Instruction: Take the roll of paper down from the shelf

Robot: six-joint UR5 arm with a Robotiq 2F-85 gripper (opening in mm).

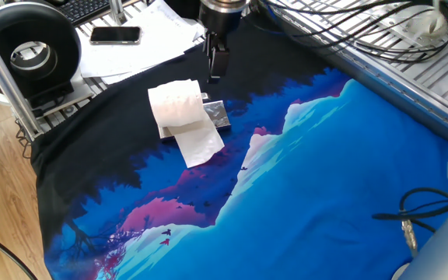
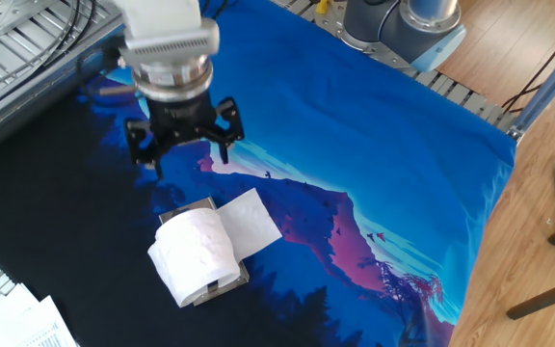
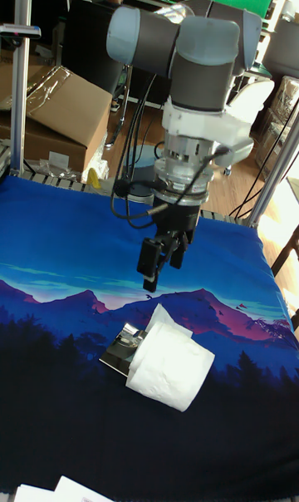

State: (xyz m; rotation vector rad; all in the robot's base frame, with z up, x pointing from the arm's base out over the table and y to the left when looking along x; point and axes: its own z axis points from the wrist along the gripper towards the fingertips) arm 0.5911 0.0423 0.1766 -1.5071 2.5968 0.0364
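Note:
The roll of paper (image 1: pixel 176 105) (image 2: pixel 193 253) (image 3: pixel 170 365) is white and lies on its side on the shelf (image 1: pixel 218 115) (image 2: pixel 189 208) (image 3: pixel 123 346), a low crinkled silver block on the blue and black cloth. One loose sheet (image 1: pixel 199 143) (image 2: pixel 252 220) trails off the roll onto the cloth. My gripper (image 1: pixel 215 67) (image 2: pixel 186 154) (image 3: pixel 162 271) hangs above the cloth just behind the roll, apart from it. It is open, fingers spread wide, with nothing between them.
A phone (image 1: pixel 115 34) and printed paper sheets (image 1: pixel 142 39) lie at the cloth's back edge beside a black round device (image 1: pixel 28 51). A grey wire rack (image 1: pixel 411 62) with cables borders the far side. The arm's base (image 2: pixel 403 24) stands at another edge. Loose cables (image 1: pixel 422 214) lie at the right.

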